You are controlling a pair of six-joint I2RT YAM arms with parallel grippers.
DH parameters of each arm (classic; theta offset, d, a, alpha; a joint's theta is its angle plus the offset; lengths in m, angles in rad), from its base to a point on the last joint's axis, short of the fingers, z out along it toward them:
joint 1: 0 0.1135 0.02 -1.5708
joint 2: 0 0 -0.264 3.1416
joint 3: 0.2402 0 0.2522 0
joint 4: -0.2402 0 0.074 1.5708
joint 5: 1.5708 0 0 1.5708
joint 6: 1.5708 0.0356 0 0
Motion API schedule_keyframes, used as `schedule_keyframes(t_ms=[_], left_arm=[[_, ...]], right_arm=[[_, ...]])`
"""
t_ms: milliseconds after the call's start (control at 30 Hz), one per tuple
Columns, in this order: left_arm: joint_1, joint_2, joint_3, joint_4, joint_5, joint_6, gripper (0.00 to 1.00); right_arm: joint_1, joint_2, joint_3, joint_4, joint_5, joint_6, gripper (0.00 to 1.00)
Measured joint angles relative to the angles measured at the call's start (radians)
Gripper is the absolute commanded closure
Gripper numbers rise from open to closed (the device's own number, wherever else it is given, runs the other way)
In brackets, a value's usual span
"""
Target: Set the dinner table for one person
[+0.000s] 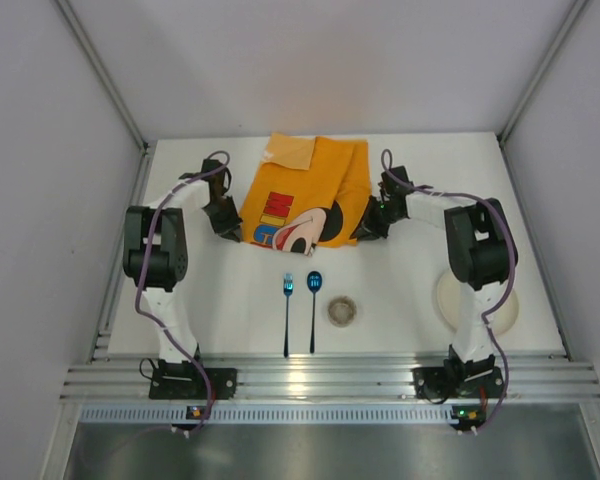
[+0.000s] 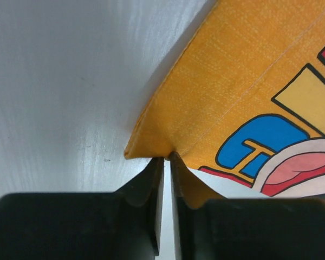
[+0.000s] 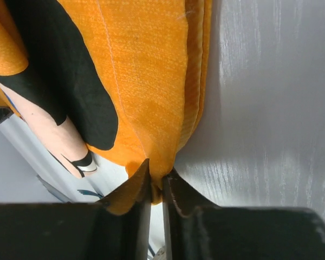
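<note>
Dinner table (image 1: 400,290), flat plain white top, ribbed aluminium rail (image 1: 330,380) along near edge

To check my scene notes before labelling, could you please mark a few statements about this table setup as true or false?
1. The left gripper and the right gripper each pinch the orange placemat. True.
2. The placemat lies spread flat in a single layer. False: it is folded, with layers showing along its edge.
3. The spoon lies on the placemat. False: it lies on the bare dinner table, nearer the arm bases.
4. A small round bowl sits to the right of the spoon. True.
5. A white plate sits on the table, partly hidden by the right arm. True.
</note>
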Motion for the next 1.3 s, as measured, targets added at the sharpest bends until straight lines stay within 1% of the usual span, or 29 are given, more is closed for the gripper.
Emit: schedule_keyframes(t_ms=[33,67,133,367,500,700,867,933,1067,1200,1300], left_arm=[[0.0,0.004,0.0,0.002,0.006,-0.002,0.97],[0.0,0.009,0.003,0.001,0.016,-0.002,1.0],[0.0,0.014,0.011,0.0,0.023,0.003,1.0],[-0.001,0.028,0.075,-0.011,0.042,0.003,1.0],[-0.001,0.028,0.15,-0.026,0.044,0.004,1.0],[0.002,0.026,0.276,-0.048,0.043,0.004,1.0],[0.006,0.008,0.389,-0.079,0.034,0.0,1.0],[0.013,-0.024,0.419,-0.087,0.018,-0.011,1.0],[0.04,-0.142,0.42,-0.093,-0.018,-0.049,1.0],[0.069,-0.286,0.414,-0.093,-0.037,-0.092,1.0],[0.075,-0.38,0.414,-0.092,-0.032,-0.117,1.0]], right_arm=[[0.001,0.003,0.0,0.001,0.0,0.0,0.93],[0.002,0.005,0.001,0.002,-0.001,0.001,0.97],[0.002,0.006,0.003,0.002,0.0,-0.001,1.0],[-0.004,0.006,0.026,-0.016,0.018,-0.008,1.0],[-0.024,0.006,0.074,-0.032,0.025,-0.014,1.0],[-0.097,-0.019,0.165,-0.056,0.024,-0.017,1.0],[-0.174,-0.062,0.277,-0.104,0.02,-0.017,1.0],[-0.209,-0.079,0.33,-0.124,0.011,-0.016,1.0],[-0.285,-0.137,0.406,-0.147,-0.007,-0.007,1.0],[-0.365,-0.245,0.418,-0.166,-0.033,0.012,1.0],[-0.401,-0.318,0.424,-0.18,-0.071,0.029,1.0]])
